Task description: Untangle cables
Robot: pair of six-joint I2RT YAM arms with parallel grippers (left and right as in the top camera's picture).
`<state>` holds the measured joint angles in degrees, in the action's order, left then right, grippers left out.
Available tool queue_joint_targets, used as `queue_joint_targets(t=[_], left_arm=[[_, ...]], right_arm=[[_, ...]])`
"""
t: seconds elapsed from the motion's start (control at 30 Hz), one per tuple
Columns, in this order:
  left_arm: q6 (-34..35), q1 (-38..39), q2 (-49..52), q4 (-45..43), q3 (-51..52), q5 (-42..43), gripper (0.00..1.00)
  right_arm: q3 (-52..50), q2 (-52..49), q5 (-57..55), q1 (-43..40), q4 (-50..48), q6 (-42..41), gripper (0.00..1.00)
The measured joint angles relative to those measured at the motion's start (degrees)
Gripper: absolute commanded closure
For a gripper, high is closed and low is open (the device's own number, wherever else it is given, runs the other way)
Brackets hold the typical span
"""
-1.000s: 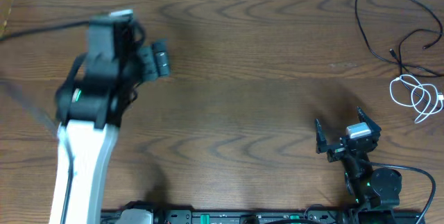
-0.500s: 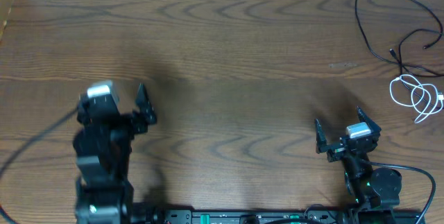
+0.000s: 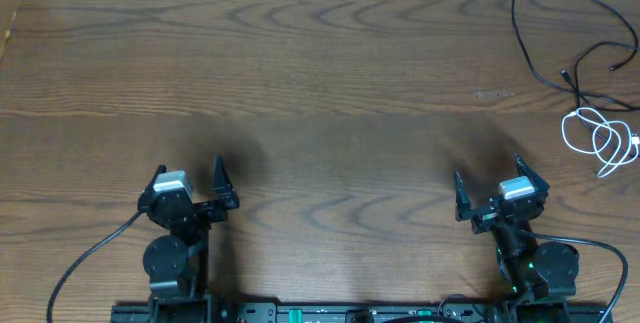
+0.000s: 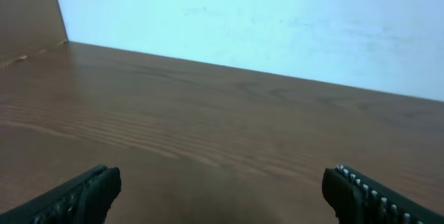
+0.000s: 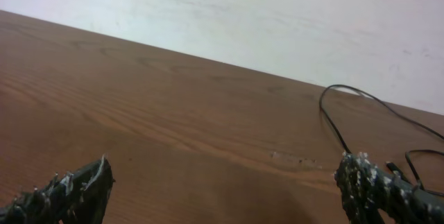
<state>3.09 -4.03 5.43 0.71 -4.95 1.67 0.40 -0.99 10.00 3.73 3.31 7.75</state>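
Observation:
The black cable [image 3: 516, 23] lies in wide loose loops at the table's far right corner; part of it [image 5: 331, 121] shows in the right wrist view. Just in front of it lies the white cable [image 3: 600, 135], a small coil near the right edge. Whether the two cables touch I cannot tell. My right gripper [image 3: 488, 171] [image 5: 223, 182] stands open over bare wood, well to the near left of both cables. At the front left my left gripper [image 3: 188, 169] [image 4: 222, 189] is also open, with nothing between its fingers.
Both arm bases [image 3: 170, 263] [image 3: 540, 268] sit at the table's front edge, with thick black leads trailing from them. A pale wall [image 4: 277, 23] rises behind the far edge. A brown upright panel [image 4: 28, 9] borders the left side.
The left arm has pulled back from the far left of the table to the front edge and now points forward. The right arm and both cables have not moved.

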Motion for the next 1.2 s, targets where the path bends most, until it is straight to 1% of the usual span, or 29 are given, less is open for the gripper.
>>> queue_joint_targets(t=[0.23,0.47,1.2], left_arm=[[-4.28,0.00,-3.76,0.26,3.98,0.02,0.02],[-7.34,0.00,-4.79,0.94,3.85,0.70,0.02],[-7.63,0.00,-4.81,0.96,3.82,0.83,0.02]], right_arm=[[0.00,0.00,0.00,0.00,0.00,0.00,0.01],[0.00,0.00,0.00,0.00,0.00,0.00,0.01],[0.00,0.00,0.00,0.00,-0.02,0.00,0.01]])
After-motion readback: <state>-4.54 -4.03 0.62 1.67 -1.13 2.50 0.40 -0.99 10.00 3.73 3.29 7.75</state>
